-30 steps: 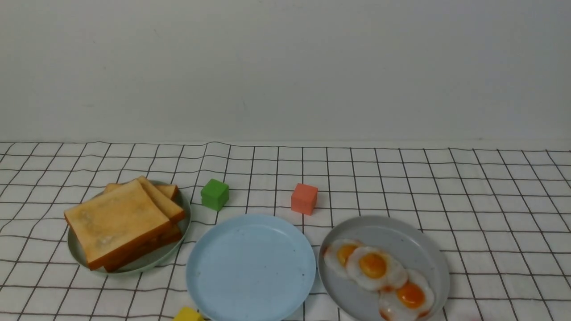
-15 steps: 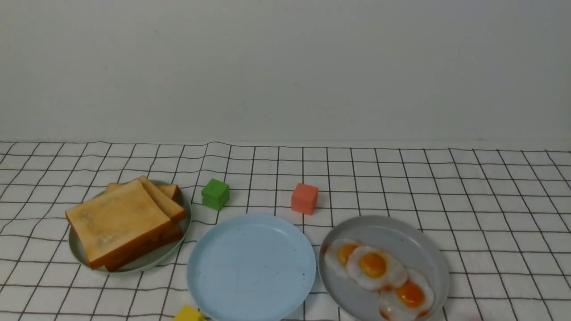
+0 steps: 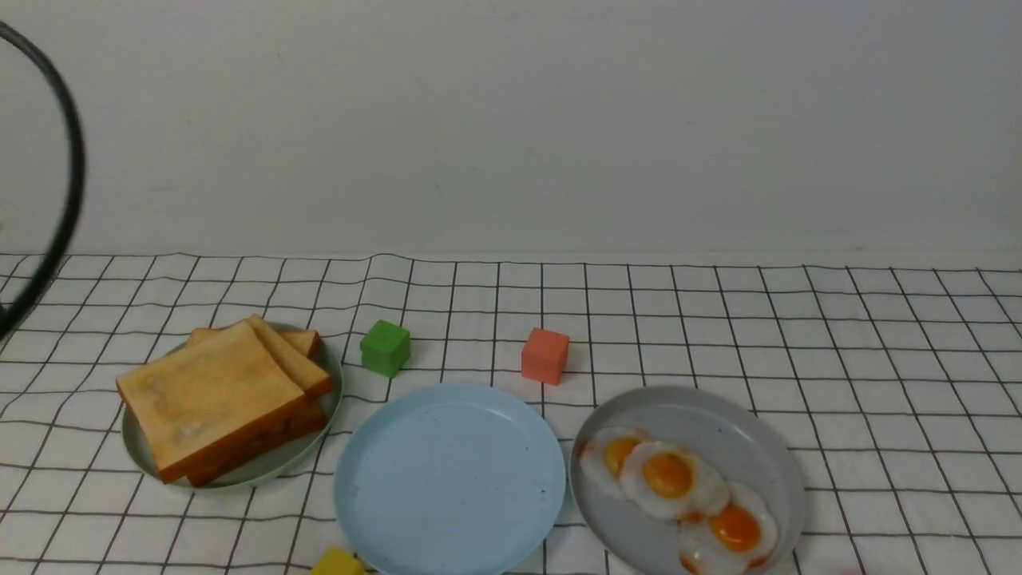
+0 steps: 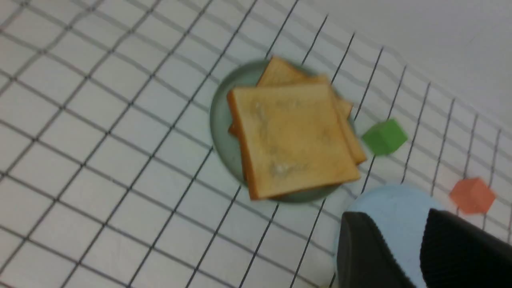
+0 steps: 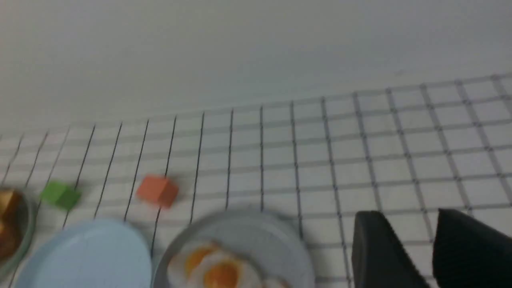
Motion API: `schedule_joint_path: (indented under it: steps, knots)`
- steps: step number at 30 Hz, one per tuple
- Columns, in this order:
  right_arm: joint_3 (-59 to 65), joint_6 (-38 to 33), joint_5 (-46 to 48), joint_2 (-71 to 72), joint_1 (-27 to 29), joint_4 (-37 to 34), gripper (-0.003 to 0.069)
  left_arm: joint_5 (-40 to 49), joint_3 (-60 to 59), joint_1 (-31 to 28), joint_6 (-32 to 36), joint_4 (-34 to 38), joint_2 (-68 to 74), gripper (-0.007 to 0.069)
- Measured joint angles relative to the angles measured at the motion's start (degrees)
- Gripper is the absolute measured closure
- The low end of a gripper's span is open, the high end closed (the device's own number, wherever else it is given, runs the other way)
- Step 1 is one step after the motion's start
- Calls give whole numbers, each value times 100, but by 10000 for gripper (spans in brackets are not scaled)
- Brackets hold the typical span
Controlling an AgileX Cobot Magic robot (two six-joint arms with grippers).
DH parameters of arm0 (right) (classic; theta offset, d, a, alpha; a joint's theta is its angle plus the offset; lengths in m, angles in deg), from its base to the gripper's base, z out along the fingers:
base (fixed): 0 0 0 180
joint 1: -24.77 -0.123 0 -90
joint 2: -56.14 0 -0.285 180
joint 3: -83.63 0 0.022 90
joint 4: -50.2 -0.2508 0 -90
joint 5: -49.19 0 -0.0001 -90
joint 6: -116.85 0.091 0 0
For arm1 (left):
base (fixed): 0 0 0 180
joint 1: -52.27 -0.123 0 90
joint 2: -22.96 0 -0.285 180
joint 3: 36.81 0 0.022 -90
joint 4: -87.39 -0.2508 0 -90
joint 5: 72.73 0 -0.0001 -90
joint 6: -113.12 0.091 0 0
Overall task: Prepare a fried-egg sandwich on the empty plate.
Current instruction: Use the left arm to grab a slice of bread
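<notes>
The empty plate [image 3: 449,479], light blue, sits at the front centre with nothing on it. To its left a pile of toast slices [image 3: 211,395] lies on a pale green plate [image 3: 239,479]. Right of it, three fried eggs [image 3: 667,475] overlap on a grey plate [image 3: 718,419]. No fried-egg sandwich is in view. In the left wrist view my left gripper [image 4: 394,214] is open and hangs over the blue plate's [image 4: 394,198] edge, beside the toast [image 4: 292,140]. My right gripper [image 5: 406,212] is open above bare cloth, beside the grey plate [image 5: 256,224]. Neither gripper shows in the front view.
A green cube [image 3: 385,347] and an orange cube [image 3: 545,356] stand just behind the blue plate. A yellow cube [image 3: 335,563] peeks in at the front edge. A black cable [image 3: 68,176] arcs at the far left. The checked cloth [image 3: 878,359] covers the table.
A black cable has swung into the front view at the upper left. Plates, toast, eggs and cubes have not moved.
</notes>
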State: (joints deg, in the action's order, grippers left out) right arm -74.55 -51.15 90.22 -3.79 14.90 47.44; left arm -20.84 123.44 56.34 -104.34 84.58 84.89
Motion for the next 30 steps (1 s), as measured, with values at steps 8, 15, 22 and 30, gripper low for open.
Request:
schedule_joint_path:
  steps: [8,15,22,30]
  knots:
    - [6,-1436,696,-1051,-1000,-1464,413,18,0,-296,910,1159,1063,387]
    - [17,-2483,867,-1347,-1345,-1742,410,31,0,-1717,2274,2311,1957,385]
    - [17,-2552,872,-1347,-1351,-1742,407,-359,0,-2015,3075,2897,2932,301]
    - [17,-2559,965,-1347,-1351,-1742,407,-1084,0,-2019,4044,3713,3751,149]
